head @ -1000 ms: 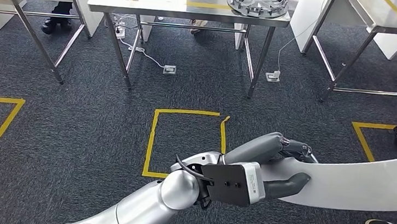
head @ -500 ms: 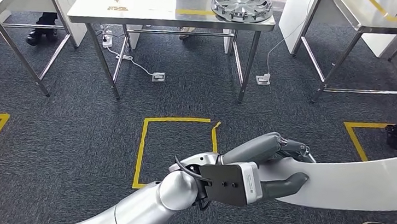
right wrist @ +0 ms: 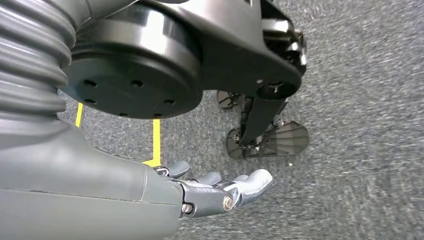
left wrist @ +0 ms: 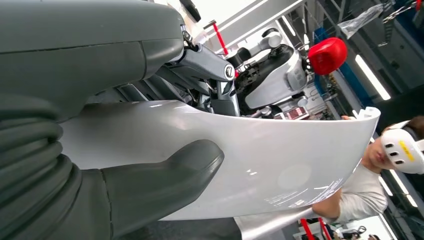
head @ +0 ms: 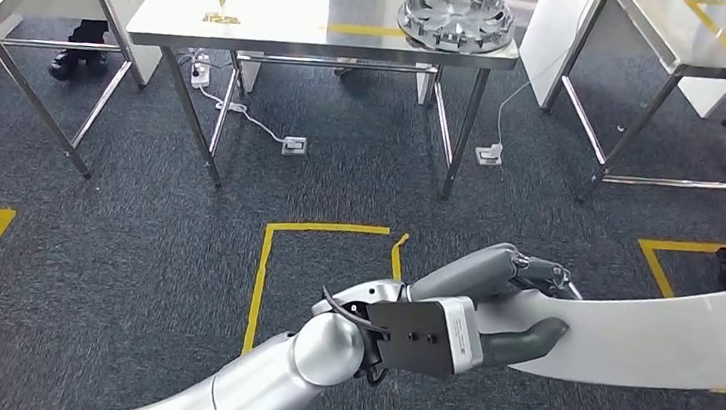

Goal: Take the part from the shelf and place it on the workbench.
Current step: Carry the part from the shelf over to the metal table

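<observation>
Left hand [head: 505,309] grips the near end of the white curved part [head: 667,340], thumb beneath, fingers over its top edge. Right hand [right wrist: 220,192] hangs above the carpet, fingers apart and holding nothing; the left wrist view shows a person [left wrist: 370,192] beyond the part.

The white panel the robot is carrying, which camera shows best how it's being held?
The left wrist view: the left hand grips the white panel, thumb on its face, fingers behind. The head view shows the panel's long curve past the hand. The right wrist view looks at carpet.

a wheel cover [head: 455,18] lies on the workbench [head: 257,14], beyond the floor square [head: 324,274].
</observation>
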Tool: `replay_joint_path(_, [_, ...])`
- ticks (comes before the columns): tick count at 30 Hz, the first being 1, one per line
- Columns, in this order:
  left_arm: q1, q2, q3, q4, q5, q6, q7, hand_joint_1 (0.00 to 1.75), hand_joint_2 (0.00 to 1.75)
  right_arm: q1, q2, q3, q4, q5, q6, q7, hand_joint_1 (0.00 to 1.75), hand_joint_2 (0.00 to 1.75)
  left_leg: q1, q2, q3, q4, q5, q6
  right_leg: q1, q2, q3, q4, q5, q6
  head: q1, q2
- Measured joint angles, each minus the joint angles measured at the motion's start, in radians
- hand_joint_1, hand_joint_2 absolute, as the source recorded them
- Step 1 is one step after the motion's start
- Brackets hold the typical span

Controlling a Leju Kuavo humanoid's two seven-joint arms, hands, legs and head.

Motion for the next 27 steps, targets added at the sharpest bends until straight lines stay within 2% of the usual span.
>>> replay_joint_path(2, [0.000,0.000,0.000,-0.001,0.003,0.001,0.001,1.75,1.75,0.001,0.000,0.000,0.000,-0.001,0.000,0.001,0.00,1.75,-0.001,0.001,0.007,0.008,-0.007,-0.014,0.005,-0.002,0.007,-0.007,-0.009,-0.021,0.000,0.000])
replay_joint_path(3, [-0.001,0.000,0.000,-0.002,0.004,0.001,0.002,1.75,1.75,0.002,0.000,0.000,0.000,-0.002,0.000,0.001,0.00,1.75,0.000,0.001,0.010,0.014,-0.010,-0.021,0.005,-0.001,0.016,-0.008,-0.003,-0.029,0.000,0.000])
replay_joint_path(5, [-0.003,0.000,0.000,-0.004,0.006,0.002,0.001,1.75,1.75,0.002,0.000,0.000,0.000,-0.002,-0.001,0.002,0.00,1.75,0.002,0.001,-0.003,0.056,-0.022,-0.031,0.003,0.001,0.034,-0.011,-0.008,-0.043,-0.003,0.000])
replay_joint_path(6, [-0.005,0.000,0.000,-0.004,0.007,0.003,0.001,1.75,1.75,0.001,0.000,0.000,0.000,-0.001,-0.001,0.002,0.00,1.75,0.004,0.001,-0.029,0.102,-0.037,-0.034,0.002,0.002,0.041,-0.012,-0.012,-0.048,-0.004,0.000])
replay_joint_path(8, [-0.005,0.001,0.000,-0.004,0.009,0.004,0.003,1.75,1.75,0.000,0.000,0.000,0.000,0.000,-0.001,0.003,0.00,1.75,0.006,0.001,-0.107,0.222,-0.081,-0.038,0.003,0.003,0.054,-0.012,-0.025,-0.053,-0.007,0.000])
replay_joint_path(9, [-0.003,0.001,0.000,-0.003,0.010,0.004,0.004,1.75,1.75,0.000,0.000,0.000,0.000,0.000,-0.001,0.004,0.00,1.75,0.006,0.001,-0.143,0.267,-0.097,-0.038,0.003,0.004,0.062,-0.012,-0.033,-0.053,-0.008,0.000])
replay_joint_path(10, [-0.002,0.001,0.000,-0.002,0.010,0.004,0.004,1.75,1.75,0.001,0.000,0.000,0.000,0.001,-0.001,0.004,0.00,1.75,0.006,0.001,-0.167,0.283,-0.097,-0.038,0.003,0.005,0.072,-0.012,-0.042,-0.053,-0.008,0.000])
replay_joint_path(11, [-0.001,0.001,0.001,-0.001,0.011,0.004,0.005,1.75,1.75,0.002,0.000,0.000,0.000,0.003,-0.001,0.005,0.00,1.75,0.006,0.001,-0.173,0.265,-0.078,-0.035,0.003,0.006,0.083,-0.012,-0.051,-0.052,-0.008,0.000])
replay_joint_path(12, [-0.001,0.001,0.001,-0.001,0.012,0.004,0.005,1.75,1.75,0.002,0.001,0.000,0.000,0.005,-0.001,0.005,0.00,1.75,0.005,0.001,-0.164,0.216,-0.040,-0.031,0.003,0.007,0.096,-0.012,-0.060,-0.051,-0.008,0.000])
replay_joint_path(13, [-0.001,0.001,0.002,-0.001,0.012,0.004,0.005,1.75,1.75,0.002,0.001,0.000,0.000,0.007,-0.001,0.005,0.00,1.75,0.004,0.001,-0.147,0.147,0.013,-0.025,0.003,0.008,0.106,-0.013,-0.070,-0.048,-0.009,0.000])
replay_joint_path(14, [-0.001,0.001,0.003,-0.001,0.012,0.005,0.005,1.75,1.75,0.002,0.002,0.000,0.000,0.008,-0.001,0.005,0.00,1.75,0.001,0.001,-0.131,0.086,0.052,-0.020,0.004,0.010,0.116,-0.013,-0.079,-0.045,-0.009,0.000])
replay_joint_path(15, [-0.001,0.001,0.003,-0.001,0.012,0.006,0.006,1.75,1.75,0.001,0.003,0.000,0.000,0.010,-0.001,0.006,0.00,1.75,-0.001,0.000,-0.119,0.040,0.076,-0.015,0.005,0.011,0.123,-0.015,-0.088,-0.039,-0.010,0.000])
replay_joint_path(16, [-0.001,0.001,0.004,0.000,0.012,0.007,0.007,1.75,1.75,0.000,0.003,0.000,0.000,0.011,-0.001,0.006,0.00,1.75,-0.003,0.000,-0.112,0.015,0.088,-0.011,0.006,0.011,0.130,-0.015,-0.093,-0.033,-0.011,0.000])
replay_joint_path(19, [-0.002,0.000,0.006,-0.002,0.010,0.009,0.008,1.75,1.75,-0.002,0.004,0.000,0.000,0.015,-0.001,0.006,0.00,1.75,0.000,-0.003,-0.087,-0.002,0.082,0.005,0.007,0.011,0.139,0.003,-0.088,-0.016,-0.010,0.000])
replay_joint_path(20, [-0.003,0.000,0.006,-0.002,0.009,0.009,0.008,1.75,1.75,-0.003,0.004,0.000,0.000,0.015,-0.001,0.006,0.00,1.75,0.001,-0.003,-0.075,-0.005,0.079,0.010,0.007,0.010,0.123,0.032,-0.086,-0.013,-0.009,0.000])
replay_joint_path(21, [-0.003,0.000,0.006,-0.003,0.008,0.009,0.008,1.75,1.75,-0.004,0.004,0.000,0.000,0.016,-0.001,0.006,0.00,1.75,0.003,-0.004,-0.064,-0.008,0.073,0.015,0.006,0.009,0.094,0.079,-0.092,-0.010,-0.008,0.000])
replay_joint_path(22, [-0.003,0.000,0.006,-0.002,0.006,0.009,0.009,1.75,1.75,-0.004,0.004,0.000,0.000,0.016,0.000,0.006,0.00,1.75,0.003,-0.003,-0.056,-0.009,0.065,0.018,0.005,0.009,0.053,0.138,-0.106,-0.008,-0.006,0.000])
replay_joint_path(24, [0.000,0.000,0.006,0.000,0.002,0.009,0.009,1.75,1.75,-0.003,0.004,0.000,0.000,0.016,0.000,0.006,0.00,1.75,0.002,-0.004,-0.038,-0.010,0.046,0.022,0.006,0.008,-0.032,0.237,-0.155,-0.004,-0.005,0.000])
replay_joint_path(25, [0.001,0.000,0.006,0.002,0.000,0.009,0.009,1.75,1.75,-0.002,0.004,0.000,0.000,0.016,0.000,0.006,0.00,1.75,0.002,-0.005,-0.026,-0.010,0.036,0.022,0.005,0.008,-0.059,0.251,-0.170,-0.002,-0.004,0.000])
replay_joint_path(26, [0.001,0.000,0.006,0.003,0.000,0.009,0.009,1.75,1.75,0.000,0.004,0.000,0.000,0.016,0.000,0.006,0.00,1.75,0.002,-0.006,-0.012,-0.010,0.025,0.021,0.005,0.008,-0.071,0.234,-0.164,0.000,-0.004,0.000])
replay_joint_path(27, [0.001,0.000,0.006,0.004,0.000,0.009,0.009,1.75,1.75,0.000,0.004,0.000,0.000,0.016,0.000,0.006,0.00,1.75,0.002,-0.007,0.004,-0.009,0.012,0.019,0.004,0.008,-0.069,0.190,-0.135,0.001,-0.003,0.000])
